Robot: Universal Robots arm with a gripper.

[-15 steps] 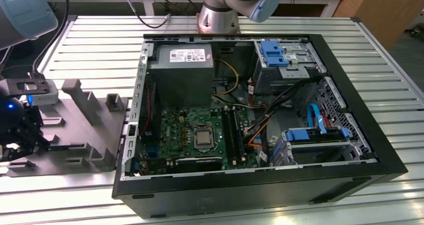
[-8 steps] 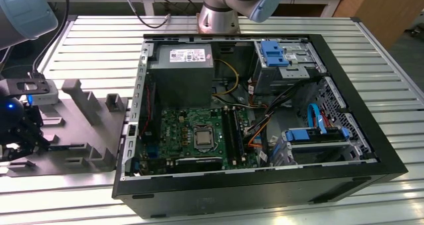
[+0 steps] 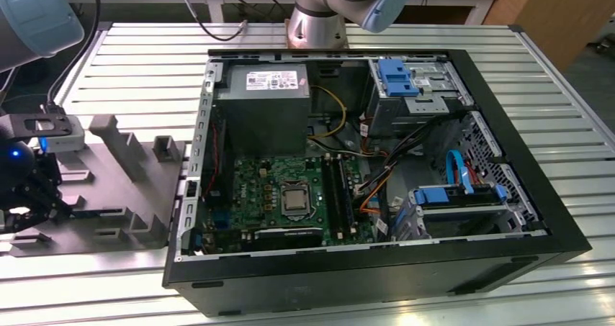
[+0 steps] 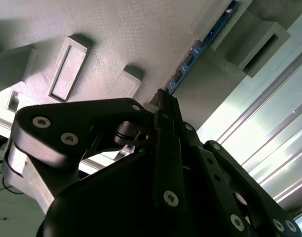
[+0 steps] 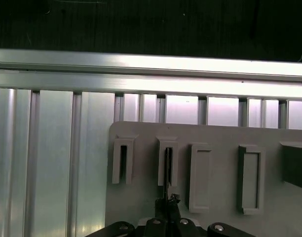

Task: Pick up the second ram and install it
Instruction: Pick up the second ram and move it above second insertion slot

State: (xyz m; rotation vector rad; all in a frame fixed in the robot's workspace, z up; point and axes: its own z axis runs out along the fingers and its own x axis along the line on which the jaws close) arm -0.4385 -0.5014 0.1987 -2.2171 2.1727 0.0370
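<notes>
At the exterior view's left edge, you find the gripper point(image 3: 24, 196) low over the grey holder point(image 3: 115, 189), which lies on the slatted aluminium table point(image 3: 144, 52) beside the open computer case point(image 3: 384, 279). From this camera you cannot judge how the jaws stand, because the gripper body is partly cut off by the frame.

Refer to the second wrist view for the grasp. The two black fingers point(image 4: 163, 128) are drawn together to a narrow point, and the second ram point(image 4: 190, 60) emerges directly from between their tips. The gripper is closed on the near end of the stick. The stick runs away from the fingertips as a thin blue board with dark chips, and its far portion sits in a raised slotted block of the holder.

Refer to the first wrist view for alignment. You see the stick edge-on as a thin dark line standing in one narrow upright slot of the holder, in line with the fingertips. The neighbouring slots and pockets sit to either side, with the table rails beyond.

Use the exterior view for the case interior. The motherboard point(image 3: 279, 189) lies flat inside, with the long black memory slots point(image 3: 336, 189) beside the processor socket point(image 3: 291, 200), well apart from the gripper.
</notes>
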